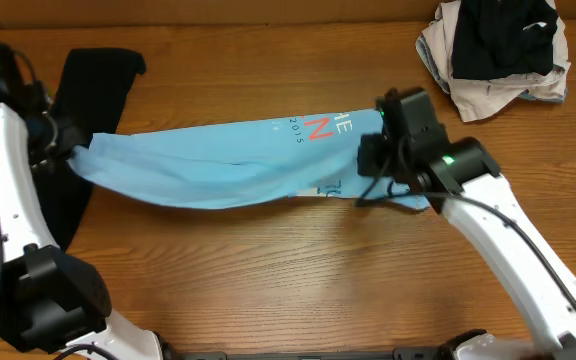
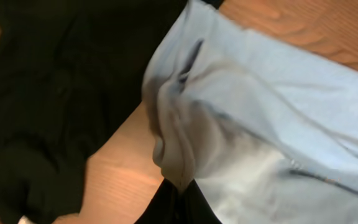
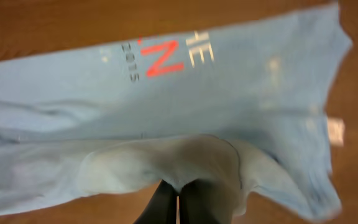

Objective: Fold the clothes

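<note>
- We see a wooden table (image 1: 268, 290) with a warm brown grain filling nearly every view. Nothing of the room shows beyond it except a paler strip along the far edge in the overhead view.
- The light-blue T-shirt (image 1: 218, 165) is the largest thing on the table. It is stretched into a long band across the middle, slightly raised and sagging between its two ends.
- The two white arms flank the T-shirt, one at each end of it.
- A long black garment (image 1: 88, 75) lies at the T-shirt's left end, running under it from the far side to the near side. In the left wrist view we see bare wood between that black cloth and the blue fabric.
- A heap of black and beige garments (image 1: 498, 50) sits well apart from the T-shirt, beyond its right end at the far corner.
- The left gripper (image 1: 68, 148) is clamped tight on a bunched fold at the T-shirt's left end, with cloth gathered right at its tips.
- The right gripper (image 1: 370, 162) is likewise pinched closed on a fold at the T-shirt's right end. Its dark fingers (image 3: 166, 202) press together under a puckered ridge of cloth.
- White and pink-red lettering (image 1: 318, 128) faces up near the T-shirt's right end.
- A small white tag (image 3: 334, 132) shows at the T-shirt's right edge.
</note>
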`<state>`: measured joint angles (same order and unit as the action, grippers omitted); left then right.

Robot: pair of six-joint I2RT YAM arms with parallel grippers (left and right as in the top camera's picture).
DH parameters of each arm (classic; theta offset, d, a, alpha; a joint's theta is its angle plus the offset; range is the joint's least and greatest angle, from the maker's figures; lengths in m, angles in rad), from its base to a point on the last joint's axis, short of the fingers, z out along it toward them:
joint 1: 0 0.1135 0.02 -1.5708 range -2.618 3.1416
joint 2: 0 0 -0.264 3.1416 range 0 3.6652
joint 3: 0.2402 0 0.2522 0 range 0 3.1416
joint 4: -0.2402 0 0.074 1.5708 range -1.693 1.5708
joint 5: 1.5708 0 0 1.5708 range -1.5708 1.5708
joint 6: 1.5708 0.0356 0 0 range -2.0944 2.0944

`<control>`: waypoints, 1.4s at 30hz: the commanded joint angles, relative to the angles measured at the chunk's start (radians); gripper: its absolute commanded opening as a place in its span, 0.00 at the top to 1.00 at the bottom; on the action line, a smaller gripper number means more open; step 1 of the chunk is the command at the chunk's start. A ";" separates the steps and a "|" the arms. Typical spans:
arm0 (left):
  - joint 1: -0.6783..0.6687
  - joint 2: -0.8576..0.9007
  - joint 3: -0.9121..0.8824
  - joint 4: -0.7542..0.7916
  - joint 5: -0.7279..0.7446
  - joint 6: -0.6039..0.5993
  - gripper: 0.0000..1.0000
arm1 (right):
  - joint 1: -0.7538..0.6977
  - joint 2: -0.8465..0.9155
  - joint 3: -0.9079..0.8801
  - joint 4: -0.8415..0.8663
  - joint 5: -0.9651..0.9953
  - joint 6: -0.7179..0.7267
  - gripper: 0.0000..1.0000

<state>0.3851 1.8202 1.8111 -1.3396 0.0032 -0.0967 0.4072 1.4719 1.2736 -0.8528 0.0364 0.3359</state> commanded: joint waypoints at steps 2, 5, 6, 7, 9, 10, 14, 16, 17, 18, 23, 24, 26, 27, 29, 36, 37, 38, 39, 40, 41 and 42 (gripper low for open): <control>-0.058 0.007 -0.113 0.095 -0.014 0.014 0.96 | -0.018 0.098 0.020 0.142 0.019 -0.106 0.96; -0.072 0.007 -0.198 0.174 -0.013 0.014 0.96 | -0.039 0.143 0.020 0.227 0.022 -0.121 0.96; -0.072 0.007 -0.226 0.202 -0.013 0.008 0.96 | -0.045 0.156 0.020 0.249 0.023 -0.128 0.96; -0.072 0.007 -0.259 0.235 -0.014 0.003 0.96 | -0.053 0.170 0.020 0.271 0.023 -0.129 0.96; -0.072 0.007 -0.320 0.305 -0.014 0.003 0.96 | -0.069 0.196 0.020 0.304 0.023 -0.133 0.96; -0.072 0.007 -0.349 0.346 -0.014 0.004 0.96 | -0.077 0.212 0.020 0.321 0.023 -0.142 0.96; -0.071 0.007 -0.427 0.478 -0.013 0.003 0.96 | -0.106 0.274 0.020 0.367 0.031 -0.158 0.96; -0.071 0.008 -0.451 0.532 -0.014 -0.007 0.96 | -0.129 0.304 0.020 0.376 0.033 -0.158 0.96; -0.071 0.008 -0.455 0.544 -0.014 -0.008 0.96 | -0.139 0.313 0.020 0.376 0.033 -0.158 0.96; -0.071 0.008 -0.455 0.551 -0.018 -0.008 0.96 | -0.150 0.321 0.020 0.374 0.033 -0.158 0.96; -0.071 0.008 -0.455 0.603 -0.085 -0.048 0.96 | -0.208 0.326 0.019 0.372 0.033 -0.159 0.96; -0.071 0.008 -0.455 0.614 -0.092 -0.055 0.96 | -0.219 0.326 0.019 0.372 0.032 -0.159 0.96; -0.071 0.008 -0.455 0.632 -0.092 -0.069 0.96 | -0.235 0.326 0.017 0.369 0.029 -0.159 0.96; -0.071 0.008 -0.455 0.637 -0.092 -0.073 0.96 | -0.240 0.326 0.017 0.368 0.028 -0.163 0.96; -0.071 0.008 -0.455 0.639 -0.092 -0.083 0.96 | -0.245 0.326 0.017 0.366 0.028 -0.173 0.96; -0.071 0.015 -0.459 0.622 -0.088 -0.083 0.96 | -0.245 0.332 0.017 0.369 0.026 -0.184 0.96; -0.072 0.019 -0.459 0.613 -0.088 -0.083 0.91 | -0.245 0.335 0.017 0.370 0.026 -0.184 0.96; -0.072 0.025 -0.459 0.604 -0.087 -0.083 0.79 | -0.245 0.337 0.017 0.370 0.026 -0.184 0.96; -0.072 0.032 -0.460 0.592 -0.088 -0.083 0.61 | -0.245 0.341 0.016 0.370 0.026 -0.184 0.87; -0.071 0.039 -0.460 0.574 -0.088 -0.083 0.26 | -0.245 0.344 0.016 0.370 0.026 -0.184 0.64; -0.071 0.043 -0.460 0.563 -0.089 -0.083 0.01 | -0.245 0.344 0.016 0.370 0.026 -0.184 0.38; -0.071 0.043 -0.460 0.552 -0.089 -0.083 0.00 | -0.245 0.344 0.016 0.370 0.026 -0.184 0.14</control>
<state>0.3119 1.8336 1.3617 -0.7597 -0.0723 -0.1661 0.1642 1.8076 1.2736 -0.4892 0.0544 0.1566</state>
